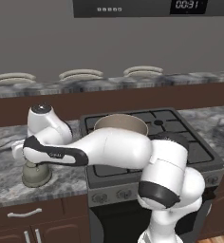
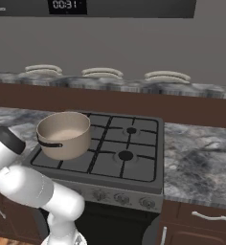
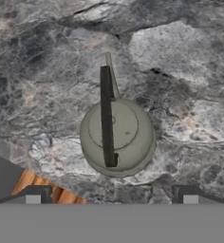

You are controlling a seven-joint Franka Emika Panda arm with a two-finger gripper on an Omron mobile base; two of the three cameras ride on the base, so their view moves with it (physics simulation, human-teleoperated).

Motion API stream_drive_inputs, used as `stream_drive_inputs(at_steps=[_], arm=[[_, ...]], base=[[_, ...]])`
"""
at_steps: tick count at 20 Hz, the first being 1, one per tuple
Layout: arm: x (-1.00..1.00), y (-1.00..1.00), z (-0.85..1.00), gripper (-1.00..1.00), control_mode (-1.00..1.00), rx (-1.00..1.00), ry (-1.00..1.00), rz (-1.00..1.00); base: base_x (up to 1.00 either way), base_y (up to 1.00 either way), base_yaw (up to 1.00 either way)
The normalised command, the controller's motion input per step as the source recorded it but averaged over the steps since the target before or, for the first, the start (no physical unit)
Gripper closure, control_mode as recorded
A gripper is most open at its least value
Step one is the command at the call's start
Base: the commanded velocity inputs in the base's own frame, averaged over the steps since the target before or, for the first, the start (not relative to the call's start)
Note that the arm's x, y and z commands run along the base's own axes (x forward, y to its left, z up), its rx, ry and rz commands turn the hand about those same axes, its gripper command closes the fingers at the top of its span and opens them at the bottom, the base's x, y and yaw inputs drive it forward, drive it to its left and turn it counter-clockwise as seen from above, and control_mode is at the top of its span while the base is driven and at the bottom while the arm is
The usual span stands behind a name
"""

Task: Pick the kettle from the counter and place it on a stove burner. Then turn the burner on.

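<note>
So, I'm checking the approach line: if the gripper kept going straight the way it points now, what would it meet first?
Most likely the kettle, probably its dark arched handle first. The open gripper looks straight down on it; the gap remaining is unclear.

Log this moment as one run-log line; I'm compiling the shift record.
phase: reach | hand: open, above kettle | kettle: upright on counter, not held | pot: on stove front-left | burner: free

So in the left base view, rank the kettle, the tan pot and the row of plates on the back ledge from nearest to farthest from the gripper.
1. Kettle, directly under the gripper, on the counter.
2. Tan pot, on the stove to the right.
3. Plates, on the back ledge, farthest.
</note>
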Motion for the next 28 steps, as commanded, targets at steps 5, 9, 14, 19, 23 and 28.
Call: stream_drive_inputs(at_steps=[5,9,14,19,23,28], arm=[[0.34,0.22,-0.16,-1.00,-1.00,0.00,0.00,-0.01],[0.37,0.25,-0.14,-1.00,-1.00,0.00,0.00,-0.02],[0.33,0.20,-0.22,-1.00,-1.00,0.00,0.00,-0.02],[0.14,0.15,-0.30,1.00,-1.00,0.00,0.02,-0.03],[-0.05,0.03,0.04,1.00,-1.00,0.00,0.01,-0.05],[-0.44,-0.19,0.45,1.00,-1.00,0.00,0.00,-0.11]], base=[[0.00,0.00,0.00],[0.00,0.00,0.00],[0.00,0.00,0.00],[0.00,0.00,0.00],[0.00,0.00,0.00],[0.00,0.00,0.00]])
